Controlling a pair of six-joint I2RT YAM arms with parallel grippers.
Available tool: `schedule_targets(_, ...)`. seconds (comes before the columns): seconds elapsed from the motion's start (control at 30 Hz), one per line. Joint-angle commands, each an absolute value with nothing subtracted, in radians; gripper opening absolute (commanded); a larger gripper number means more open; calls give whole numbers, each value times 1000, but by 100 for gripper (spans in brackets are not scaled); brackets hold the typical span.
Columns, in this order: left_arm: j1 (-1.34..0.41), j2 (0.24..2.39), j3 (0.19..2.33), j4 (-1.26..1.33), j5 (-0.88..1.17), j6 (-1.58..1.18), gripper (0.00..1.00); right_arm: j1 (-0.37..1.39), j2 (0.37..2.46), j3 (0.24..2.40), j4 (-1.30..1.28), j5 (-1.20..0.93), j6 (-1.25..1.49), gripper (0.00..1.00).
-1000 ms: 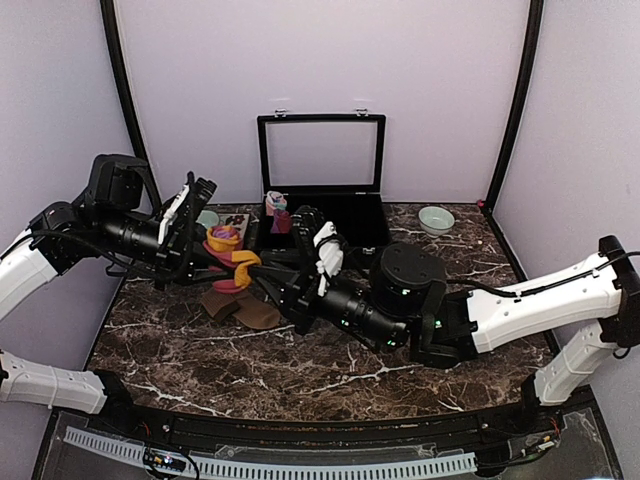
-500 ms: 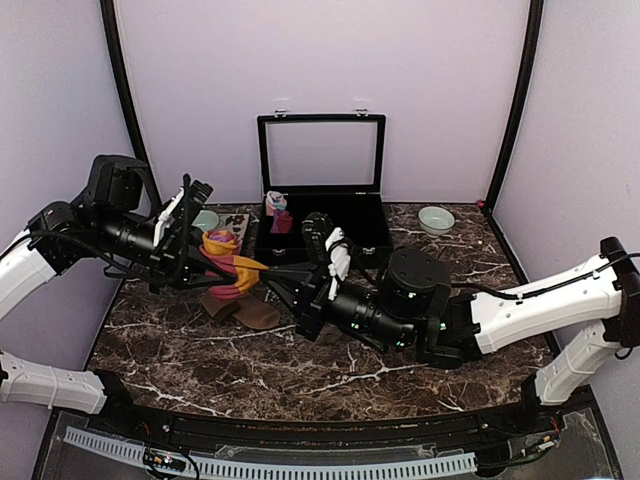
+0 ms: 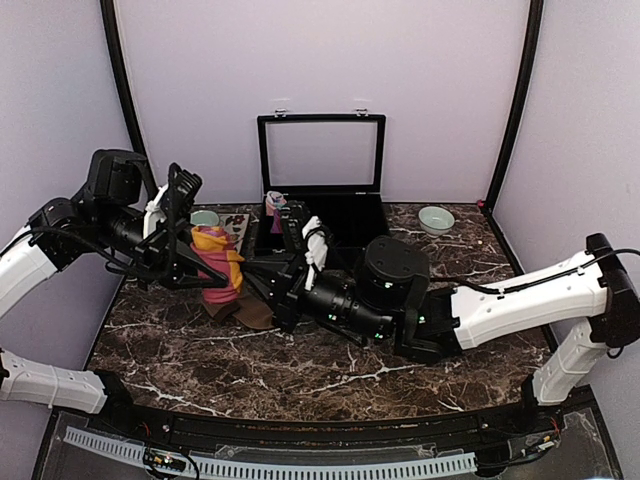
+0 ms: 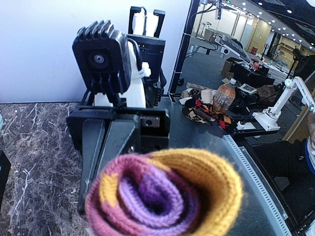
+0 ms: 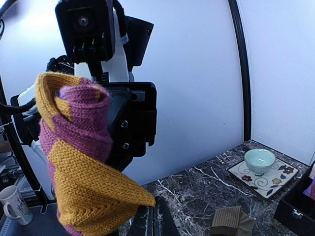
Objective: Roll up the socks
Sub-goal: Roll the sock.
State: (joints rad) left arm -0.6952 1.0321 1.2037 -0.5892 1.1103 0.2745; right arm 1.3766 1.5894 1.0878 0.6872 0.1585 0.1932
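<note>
Okay, left gripper grips the red-maroon sock roll aloft, cuff end toward its camera. Facing it, right gripper is clenched just under the orange toe flap; can't tell if it has fabric. Advice: low tension, tuck the flap in, don't yank the roll from the left jaws. Below both grippers lie the tan-brown socks.

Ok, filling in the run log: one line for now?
left gripper: shut on striped sock, lifted | right gripper: shut beside it | tan sock: on table
</note>
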Motion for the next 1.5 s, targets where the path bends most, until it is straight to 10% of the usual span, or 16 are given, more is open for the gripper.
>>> schedule_targets(0.0, -698, 1014, 1226, -542, 1183, 296, 1, 1358, 1680, 1174, 678, 127, 240, 0)
schedule_targets(0.33, -698, 1037, 1260, -555, 1136, 350, 15, 1368, 1762, 1215, 785, -49, 319, 0)
schedule_targets(0.43, -699, 1032, 1242, -540, 1149, 323, 7, 1365, 1700, 1130, 833, -18, 314, 33)
schedule_targets(0.53, -697, 1025, 1237, -547, 1148, 310, 4, 1345, 1605, 1047, 800, 1, 292, 43)
schedule_targets(1.03, -653, 1019, 1163, -437, 589, 174, 0, 1499, 1431, 969, 693, 451, 48, 55)
schedule_targets(1.47, -653, 984, 1115, -462, 763, 253, 0, 1462, 1586, 1118, 789, 424, 38, 57)
